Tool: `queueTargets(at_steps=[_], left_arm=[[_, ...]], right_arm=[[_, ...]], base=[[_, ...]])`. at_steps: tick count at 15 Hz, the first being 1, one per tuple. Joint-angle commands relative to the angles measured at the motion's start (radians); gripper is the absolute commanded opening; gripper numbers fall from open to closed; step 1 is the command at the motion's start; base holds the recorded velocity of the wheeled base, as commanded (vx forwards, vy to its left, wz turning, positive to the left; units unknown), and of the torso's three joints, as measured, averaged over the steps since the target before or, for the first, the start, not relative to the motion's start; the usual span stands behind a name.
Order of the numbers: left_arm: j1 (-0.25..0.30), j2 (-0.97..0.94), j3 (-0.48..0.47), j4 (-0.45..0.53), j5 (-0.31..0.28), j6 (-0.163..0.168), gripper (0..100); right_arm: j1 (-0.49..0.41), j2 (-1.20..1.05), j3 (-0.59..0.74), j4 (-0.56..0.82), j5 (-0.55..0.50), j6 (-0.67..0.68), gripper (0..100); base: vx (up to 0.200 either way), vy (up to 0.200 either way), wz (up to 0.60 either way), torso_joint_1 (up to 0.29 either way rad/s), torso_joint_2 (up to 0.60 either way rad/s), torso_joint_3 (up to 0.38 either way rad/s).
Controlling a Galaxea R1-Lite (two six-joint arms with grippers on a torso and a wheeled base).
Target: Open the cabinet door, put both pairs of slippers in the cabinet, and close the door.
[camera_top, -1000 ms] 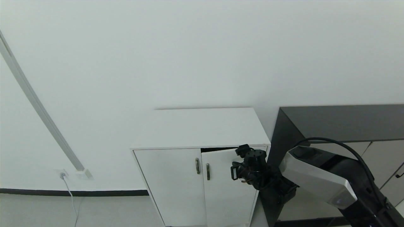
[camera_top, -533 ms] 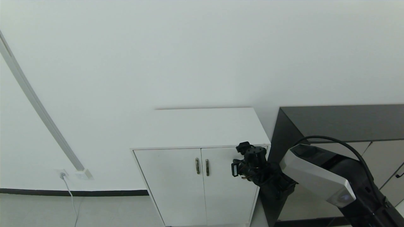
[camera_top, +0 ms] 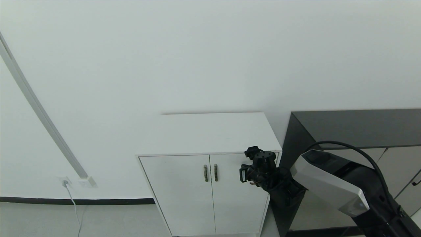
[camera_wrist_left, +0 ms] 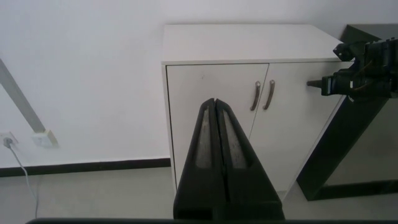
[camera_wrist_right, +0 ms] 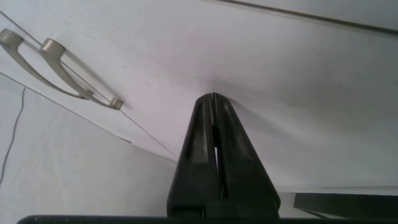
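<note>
While both doors of the cabinet are sitting flush, I am holding the right gripper with its tips seemingly touching the face of the right door, its fingers pressed together and gripping nothing. The left gripper is hanging well back from the cabinet, likewise pinched closed and empty. I am judging the door to be a light, stiff panel hinging at its outer edge, with a smooth painted face offering nothing to bite on. The slim metal handle near the centre seam is looking like the only sound hold. It seems rigid and slick, so I am reckoning on closing across the bar or hooking behind it, not pushing on the flat.
</note>
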Motion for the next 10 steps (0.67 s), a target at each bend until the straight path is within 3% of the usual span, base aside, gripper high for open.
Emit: queueTargets(at_steps=[1, 10], left_arm=[[0.000, 0.001, 0.000, 0.000, 0.000, 0.000, 0], [0.000, 0.001, 0.000, 0.000, 0.000, 0.000, 0]], right_arm=[[-0.001, 0.004, -0.006, -0.002, 0.000, 0.000, 0], [-0.004, 0.017, -0.023, -0.002, -0.002, 0.000, 0]], base=[[0.000, 0.000, 0.00, 0.000, 0.00, 0.000], [0.000, 0.000, 0.00, 0.000, 0.00, 0.000]])
